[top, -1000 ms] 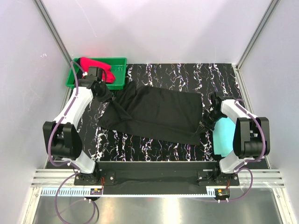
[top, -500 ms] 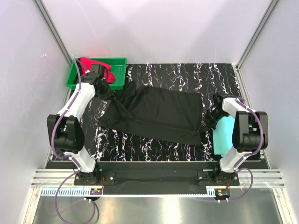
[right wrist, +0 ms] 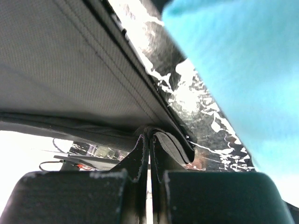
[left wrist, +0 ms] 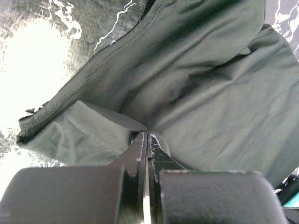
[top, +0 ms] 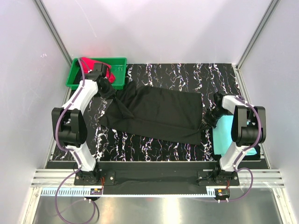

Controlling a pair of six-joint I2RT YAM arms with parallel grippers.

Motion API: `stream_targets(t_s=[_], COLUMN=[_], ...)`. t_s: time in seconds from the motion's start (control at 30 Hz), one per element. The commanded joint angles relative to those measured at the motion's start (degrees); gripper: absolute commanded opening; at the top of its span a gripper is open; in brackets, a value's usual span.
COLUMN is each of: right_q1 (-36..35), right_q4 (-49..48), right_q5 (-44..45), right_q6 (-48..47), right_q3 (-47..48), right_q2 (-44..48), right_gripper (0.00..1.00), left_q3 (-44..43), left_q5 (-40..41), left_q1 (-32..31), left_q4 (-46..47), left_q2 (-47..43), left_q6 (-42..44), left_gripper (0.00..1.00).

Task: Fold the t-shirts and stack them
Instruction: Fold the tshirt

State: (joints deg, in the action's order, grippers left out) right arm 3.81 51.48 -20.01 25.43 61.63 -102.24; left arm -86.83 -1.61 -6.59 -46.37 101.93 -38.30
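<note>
The black t-shirt [top: 159,114] lies spread across the middle of the table, and fills the left wrist view [left wrist: 196,84]. My left gripper [top: 106,90] is shut on its far left corner [left wrist: 145,135]. My right gripper [top: 210,119] is shut on its hem at the right edge [right wrist: 152,133]. The turquoise t-shirt [top: 229,135] lies folded at the right, under my right arm, and shows in the right wrist view [right wrist: 243,60]. The red t-shirt [top: 108,74] lies in the green tray [top: 117,70] at the far left.
The table top [top: 182,74] is black with white marbling. White walls with metal posts [top: 53,32] enclose it on three sides. A metal rail [top: 149,179] runs along the near edge by the arm bases.
My left gripper has moved away from me toward the green tray, pulling the shirt's left corner with it. My right gripper has shifted slightly and drawn the shirt's right edge straighter.
</note>
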Motion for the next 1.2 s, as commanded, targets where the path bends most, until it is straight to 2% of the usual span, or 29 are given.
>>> stream_targets(t_s=[0.0,0.07,0.13,0.17,0.23,0.27,0.3,0.33,0.4,0.43,0.47,0.57,0.6,0.67,0.7,0.73,0.8,0.83,0.97,1.17], right_q1=[0.7,0.8,1.2,1.3,1.8,1.8,1.8,1.8,1.9,1.8,1.8,1.6,1.3,-0.8,-2.0,-3.2,-9.6,-11.7,-16.9,-22.8], right_q4=[-0.6,-0.6,-0.5,-0.5,-0.5,0.7,1.6,2.8,3.6,3.1,2.9,1.7,1.5,0.3,-0.5,-2.1,-2.7,-3.2,-8.1,-9.2], right_q5=[1.2,1.6,2.0,2.1,2.4,4.4,5.9,8.9,10.5,8.8,7.5,5.2,5.2,4.3,3.3,1.2,0.5,-0.4,-5.7,-2.4], right_q6=[-1.1,-1.0,-1.0,-1.2,-2.3,-3.1,-4.0,-5.2,-5.9,-5.8,-5.7,-5.6,-5.5,-5.6,-5.4,-5.0,-4.3,-3.4,1.5,3.0], right_q3=[2.3,2.4,2.8,3.0,4.3,5.4,7.9,8.9,10.3,10.1,9.7,7.7,6.9,6.0,4.8,4.3,4.3,4.5,3.2,5.5], right_q2=[-0.9,-1.3,-1.6,-2.0,-2.4,-2.4,-1.9,-1.3,0.2,0.5,1.1,4.5,5.4,7.8,8.5,9.3,9.1,8.7,7.0,4.2], right_gripper=[0.0,0.0,0.05,0.06,0.12,0.15,0.18,0.3,0.43,0.54,0.55,0.56,0.57,0.58,0.59,0.59,0.59,0.59,0.58,0.57], left_q3=[-3.5,-3.8,-4.4,-4.8,-6.6,-9.9,-11.7,-12.4,-9.4,-7.6,-5.4,2.9,7.9,12.9,17.3,18.6,20.6,21.3,21.5,23.7], left_q5=[-0.8,-0.7,-0.7,-0.4,1.5,4.1,5.5,8.7,12.1,14.8,15.5,13.7,10.6,4.8,-1.9,-4.3,-8.0,-9.1,-12.6,-13.0], left_q1=[-0.2,-0.2,-0.2,-0.2,-0.6,-1.2,-1.4,-1.6,-1.6,-1.6,-1.1,0.0,0.2,1.0,1.2,1.7,1.8,2.3,4.3,6.5], left_q4=[1.8,1.8,1.8,1.7,0.4,-3.1,-4.9,-6.4,-7.4,-7.2,-7.0,-5.3,-4.3,0.7,2.6,5.2,7.4,8.2,11.0,13.7], left_q2=[1.0,1.5,2.5,2.8,3.6,4.4,4.4,3.8,-1.7,-4.2,-6.8,-16.3,-20.7,-23.8,-25.5,-25.6,-24.9,-22.6,-15.9,-10.7], left_q6=[1.2,1.3,1.4,2.1,4.0,6.6,7.7,8.7,10.1,10.3,10.9,11.1,11.1,11.8,11.8,11.4,10.8,10.2,9.8,10.6], left_gripper=[0.0,0.0,0.0,0.05,0.21,0.36,0.43,0.51,0.66,0.69,0.7,0.66,0.65,0.61,0.56,0.46,0.44,0.39,0.29,0.26])
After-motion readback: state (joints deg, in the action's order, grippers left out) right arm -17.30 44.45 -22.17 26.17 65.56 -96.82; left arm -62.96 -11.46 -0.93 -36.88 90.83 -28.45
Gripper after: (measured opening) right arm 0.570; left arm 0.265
